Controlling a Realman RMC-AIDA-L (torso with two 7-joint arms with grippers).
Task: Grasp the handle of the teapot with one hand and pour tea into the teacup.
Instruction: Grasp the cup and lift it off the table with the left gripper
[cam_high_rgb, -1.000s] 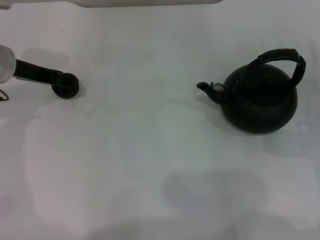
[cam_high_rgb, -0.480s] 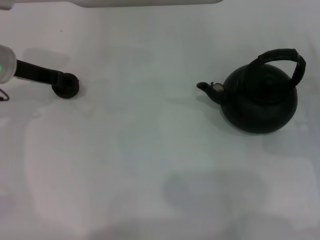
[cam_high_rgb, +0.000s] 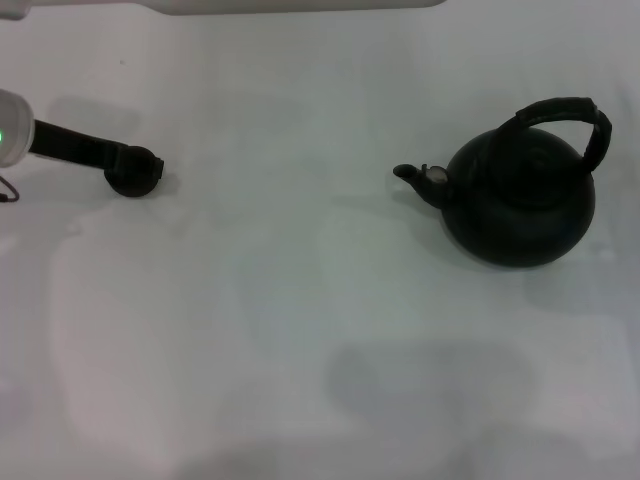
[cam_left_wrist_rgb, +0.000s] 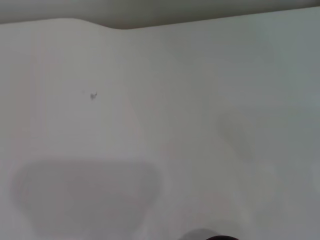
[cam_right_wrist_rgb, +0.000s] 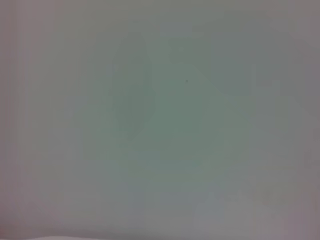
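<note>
The left gripper (cam_high_rgb: 124, 160) is seen way over on the spout side of the teapot (cam_high_rgb: 520, 205), well apart from it, reaching in from the table's (cam_high_rgb: 300, 300) left edge. Its dark end is pressed right up against the teacup (cam_high_rgb: 137, 178), touching it or as good as. Both are black and blur together, so whether the cup is actually clamped can't be told. The gripper is set wide open.

The cup sits on the table at roughly the same depth as the teapot, straight out from where the spout (cam_high_rgb: 408, 173) is aimed, with a wide stretch of bare white tabletop between them.

The teapot is standing upright on the right half of the table, nothing touching it. The handle (cam_high_rgb: 565, 110) is arched over its top and leans toward the side away from the spout.

In the left wrist view mostly plain table is shown, with a tiny dark speck (cam_left_wrist_rgb: 93, 95) and a soft grey shadow (cam_left_wrist_rgb: 85, 195). A dark sliver (cam_left_wrist_rgb: 215, 237) is caught at the frame's border, but what it is can't be made out.

The right gripper isn't seen anywhere near the teapot. Only blank tabletop (cam_right_wrist_rgb: 160, 120) is given by its wrist view.
</note>
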